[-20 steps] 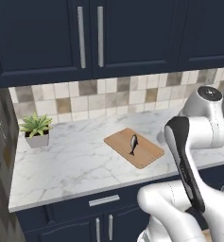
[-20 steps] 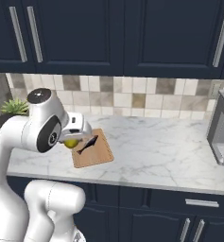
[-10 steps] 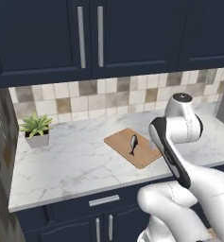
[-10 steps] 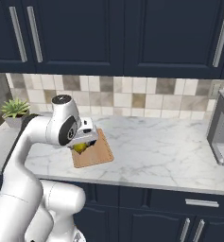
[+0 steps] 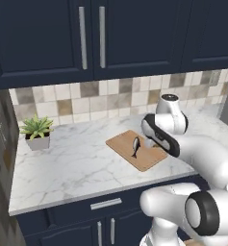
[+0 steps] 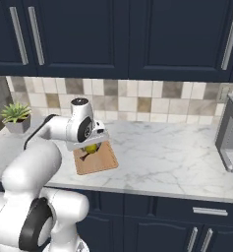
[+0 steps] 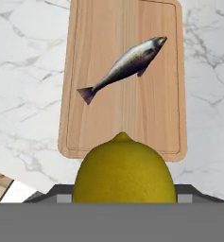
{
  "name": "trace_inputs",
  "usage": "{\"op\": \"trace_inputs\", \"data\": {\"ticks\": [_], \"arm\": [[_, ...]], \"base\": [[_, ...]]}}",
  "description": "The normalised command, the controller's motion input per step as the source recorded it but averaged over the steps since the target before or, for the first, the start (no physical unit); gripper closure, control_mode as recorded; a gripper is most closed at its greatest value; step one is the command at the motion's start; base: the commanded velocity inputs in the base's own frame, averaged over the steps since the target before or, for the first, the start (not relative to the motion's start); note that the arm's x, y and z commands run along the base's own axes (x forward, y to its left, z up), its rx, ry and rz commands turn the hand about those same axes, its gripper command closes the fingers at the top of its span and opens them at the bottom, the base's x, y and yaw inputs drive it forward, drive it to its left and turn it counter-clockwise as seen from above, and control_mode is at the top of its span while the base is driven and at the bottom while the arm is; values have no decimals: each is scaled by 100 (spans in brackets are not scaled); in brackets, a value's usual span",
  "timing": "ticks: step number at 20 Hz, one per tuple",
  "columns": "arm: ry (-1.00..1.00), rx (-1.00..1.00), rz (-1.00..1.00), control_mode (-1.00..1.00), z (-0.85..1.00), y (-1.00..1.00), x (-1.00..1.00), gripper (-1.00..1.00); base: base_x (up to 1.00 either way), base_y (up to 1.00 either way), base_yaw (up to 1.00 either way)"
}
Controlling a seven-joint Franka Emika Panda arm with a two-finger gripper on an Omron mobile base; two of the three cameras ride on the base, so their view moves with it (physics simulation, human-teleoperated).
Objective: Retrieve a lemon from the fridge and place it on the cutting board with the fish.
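The tool (image 6: 92, 146) grips the lemon (image 7: 124, 170), hanging over the near edge of the cutting board (image 7: 165, 99); the fish (image 7: 123, 66) lies farther ahead. Released here, the round lemon could roll onto the marble surface (image 7: 23, 85).

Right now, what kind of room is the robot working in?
A kitchen, rendered. A marble counter runs below dark navy cabinets and a tiled backsplash. A cutting board with a fish lies on the counter, and the gripper holds a lemon over it.
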Motion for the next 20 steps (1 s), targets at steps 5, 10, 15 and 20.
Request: {"op": "trace_inputs", "data": {"ticks": [5,10,15,20], "arm": [[0,0,6,-100,-52,0,58,100],[0,0,4,-100,-53,0,37,100],[0,-2,3,-100,-52,0,37,100],[4,0,1,-100,-43,0,26,100]], "base": [[0,0,0],[0,0,0],[0,0,0],[0,0,0]]}}
